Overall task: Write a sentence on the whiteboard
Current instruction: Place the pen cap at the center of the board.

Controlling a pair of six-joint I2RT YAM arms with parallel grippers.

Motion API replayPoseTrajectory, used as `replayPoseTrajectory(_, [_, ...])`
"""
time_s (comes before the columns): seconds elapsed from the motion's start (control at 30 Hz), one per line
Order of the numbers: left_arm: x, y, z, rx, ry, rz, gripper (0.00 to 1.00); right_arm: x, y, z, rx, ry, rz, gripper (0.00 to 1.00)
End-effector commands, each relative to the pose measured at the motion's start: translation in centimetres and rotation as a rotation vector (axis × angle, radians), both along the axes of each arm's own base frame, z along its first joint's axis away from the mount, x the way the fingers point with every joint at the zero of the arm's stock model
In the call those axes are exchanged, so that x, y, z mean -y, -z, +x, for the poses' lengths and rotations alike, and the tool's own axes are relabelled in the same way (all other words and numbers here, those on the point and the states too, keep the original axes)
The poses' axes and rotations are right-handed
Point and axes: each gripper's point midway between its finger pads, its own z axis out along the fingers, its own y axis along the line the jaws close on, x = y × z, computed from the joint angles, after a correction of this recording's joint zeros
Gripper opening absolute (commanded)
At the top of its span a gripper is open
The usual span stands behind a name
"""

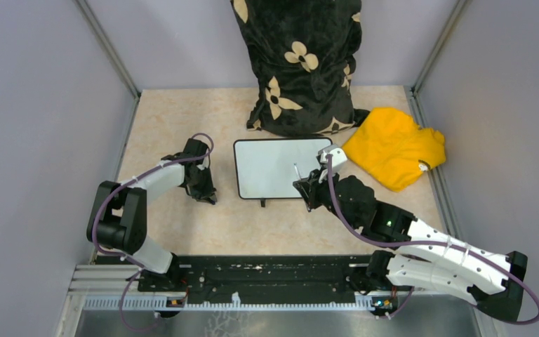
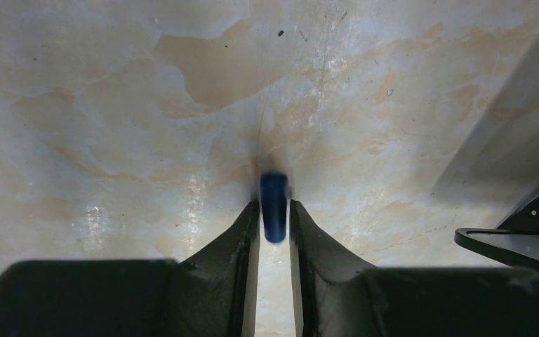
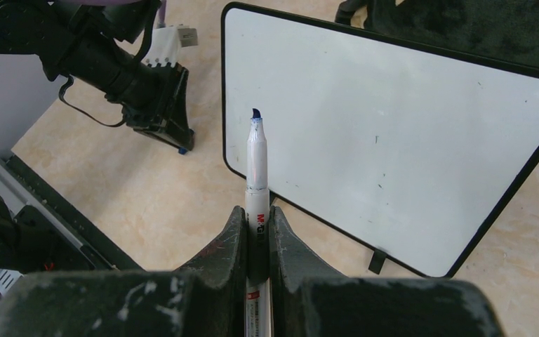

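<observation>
Jaws closed both sides: right gripper (image 3: 258,213) pinches marker (image 3: 255,158), left gripper (image 2: 274,205) pinches blue cap (image 2: 274,219).
Board (image 3: 393,133) is blank; lower tip lightly near far-left corner and keep pressure even.

You can read just one thing here: the red letters "M&G" on the white marker (image 3: 255,161), running up its side right at the spot where the right gripper (image 3: 257,214) pinches it. Lower down on the same marker, deeper between the two fingers, you can see a little more red print, but it is too small and too hidden for you to read. The tiny dark specks on the whiteboard (image 3: 393,133) are only dots and short lines, and you cannot read them as letters.
</observation>
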Motion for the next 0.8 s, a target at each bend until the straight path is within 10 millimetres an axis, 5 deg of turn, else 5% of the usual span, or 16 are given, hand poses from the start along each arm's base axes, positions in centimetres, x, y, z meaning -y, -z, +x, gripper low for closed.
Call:
replayPoseTrajectory(0.0, [-0.7,1.8,-0.9,-0.036,-0.011,0.030,0.28,-0.1,-1.6,0.3,0.029,0.013,0.067,0.00])
replayPoseTrajectory(0.57, [-0.7,1.6,-0.7,-0.024,-0.016,0.030,0.28,0.0,-1.4,0.3,0.029,0.018,0.065,0.00])
replayPoseTrajectory(0.77, [-0.9,-0.1,0.1,0.038,-0.041,0.033,0.29,0.0,-1.6,0.3,0.030,0.014,0.063,0.00])
